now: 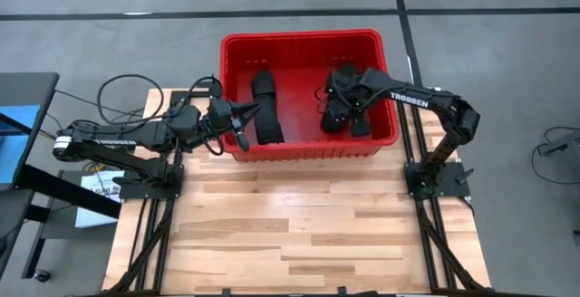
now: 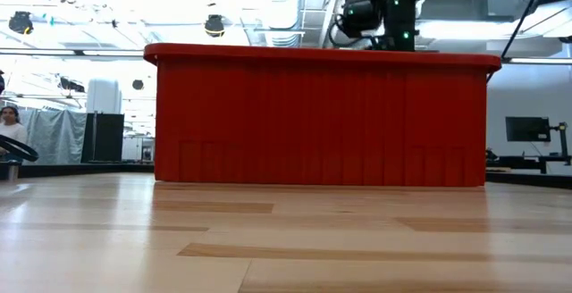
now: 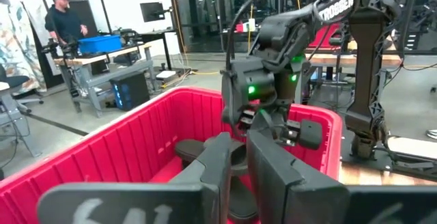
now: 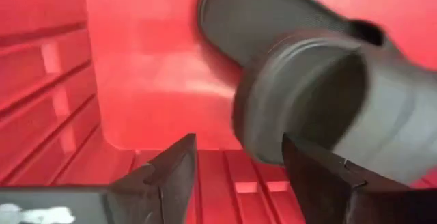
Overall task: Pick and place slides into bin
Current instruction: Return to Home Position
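Slides (image 1: pixel 265 107) in the red bin (image 1: pixel 304 38), at the worktop's (image 1: pixel 299 225) far edge

Your left claw (image 3: pixel 237 137) sits over the bin's left wall, fingers slightly apart. Some slides lie left of centre and the rest are heaped at the right, where your right claw (image 4: pixel 239 142) hangs spread just above them.

you're looking at a bright red bin (image 1: pixel 304 35) with ribbed walls, matte black slides (image 1: pixel 265 109) inside it — and a pale, streaky plank-patterned table (image 1: pixel 299 229).
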You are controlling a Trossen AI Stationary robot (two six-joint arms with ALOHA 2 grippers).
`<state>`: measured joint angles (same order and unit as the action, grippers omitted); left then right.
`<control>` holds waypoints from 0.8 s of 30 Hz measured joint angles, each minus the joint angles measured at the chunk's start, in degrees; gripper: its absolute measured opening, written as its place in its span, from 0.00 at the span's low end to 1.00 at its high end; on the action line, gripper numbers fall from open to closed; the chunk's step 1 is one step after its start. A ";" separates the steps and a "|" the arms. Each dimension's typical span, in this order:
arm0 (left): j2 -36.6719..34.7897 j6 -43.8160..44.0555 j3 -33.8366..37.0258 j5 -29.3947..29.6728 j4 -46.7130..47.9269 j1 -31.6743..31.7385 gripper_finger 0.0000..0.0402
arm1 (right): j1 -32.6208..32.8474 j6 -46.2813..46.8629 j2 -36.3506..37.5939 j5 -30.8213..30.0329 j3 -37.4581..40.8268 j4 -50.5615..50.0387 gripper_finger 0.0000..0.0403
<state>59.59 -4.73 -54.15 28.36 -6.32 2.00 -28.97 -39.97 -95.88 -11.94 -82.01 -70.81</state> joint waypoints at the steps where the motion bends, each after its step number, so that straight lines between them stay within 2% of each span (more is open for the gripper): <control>1: 0.00 0.00 0.00 0.00 0.00 0.00 0.10 | 0.08 0.23 0.00 0.00 -1.05 -0.39 0.52; 11: 0.00 0.00 0.00 0.02 0.00 0.00 0.10 | 0.80 0.55 0.04 -0.47 -12.93 -6.05 0.51; 18: -0.42 0.00 0.00 -0.08 0.38 0.00 0.10 | 0.83 2.29 0.04 -6.04 -24.24 -11.12 0.51; 21: -0.66 0.00 -1.98 -0.09 5.21 0.00 0.10 | 0.83 4.28 0.04 -6.23 -29.24 -12.47 0.50; 24: -0.28 0.03 -6.96 -0.11 15.36 0.33 0.10 | 0.83 5.88 0.04 -6.21 -33.79 -14.49 0.50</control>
<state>59.32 -4.70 -61.11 28.25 9.04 2.33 -28.14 -34.08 -95.83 -18.15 -115.80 -85.30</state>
